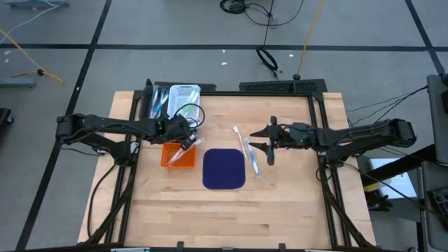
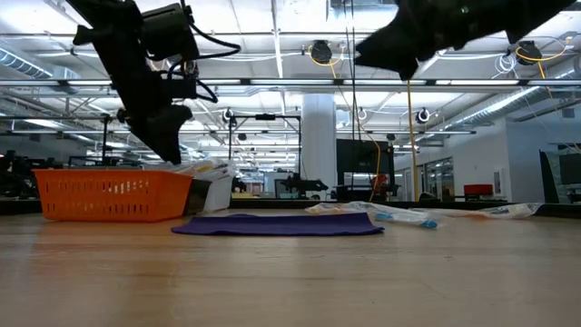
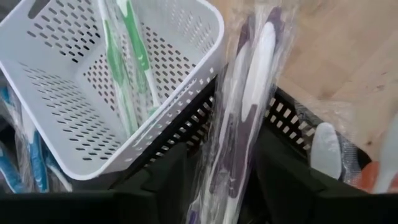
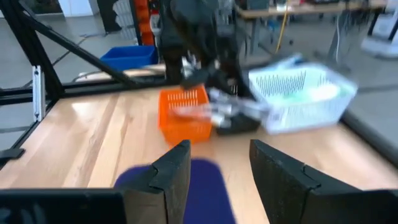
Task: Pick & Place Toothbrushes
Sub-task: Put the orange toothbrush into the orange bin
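Note:
A purple-and-white toothbrush in a clear wrapper (image 3: 245, 106) lies between the parted fingers of my left gripper (image 3: 224, 150), over a black basket (image 3: 287, 118) beside the white basket (image 3: 68, 106), which holds green toothbrushes (image 3: 127, 62). In the high view my left gripper (image 1: 187, 138) is at the far edge of the orange basket (image 1: 170, 159). Two wrapped toothbrushes (image 1: 246, 148) lie on the table to the right of the dark blue mat (image 1: 224, 169). My right gripper (image 1: 269, 141) hangs open above the table just right of them, with nothing between its fingers (image 4: 180, 177). My left gripper stands with one finger (image 3: 171, 171) on each side of the purple toothbrush's handle (image 3: 233, 155), which runs along the fingers. Whether either finger touches the wrapper I cannot tell. The toothbrush's upper end leans past the black basket's rim.
Another wrapped toothbrush (image 3: 326, 149) pokes out by the orange basket. Blue toothbrushes (image 1: 159, 101) lie in a dark container left of the white basket. The baskets crowd the far left of the table; the near half of the wooden table (image 1: 231, 217) is bare.

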